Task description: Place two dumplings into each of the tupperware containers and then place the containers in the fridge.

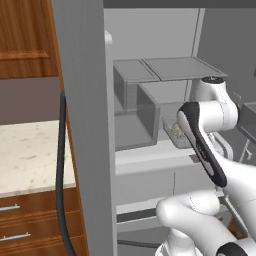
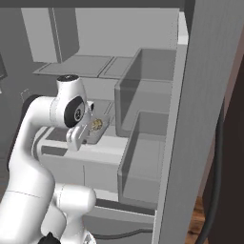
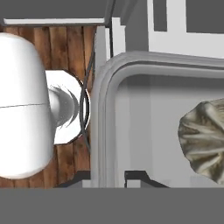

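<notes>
The fridge stands open, its thick grey door (image 1: 84, 125) swung toward me. My gripper (image 3: 108, 178) is shut on the rim of a grey tupperware container (image 3: 144, 113), whose raised edge runs between the two finger tips. A pale wrinkled dumpling (image 3: 204, 140) lies in the tray at the right. From the right base view the gripper (image 2: 88, 135) holds the container (image 2: 101, 129) with a dumpling (image 2: 97, 124) inside the fridge, just over a white shelf (image 2: 102, 150). The left base view shows the container (image 1: 169, 125) and dumpling (image 1: 177, 131) partly hidden behind my forearm.
Clear door bins (image 1: 147, 112) jut from the inside of the door, close to the tray's left. A glass shelf (image 1: 180, 67) sits above. Wooden cabinets and a pale counter (image 1: 27, 155) lie left of the door. A black handle runs along it.
</notes>
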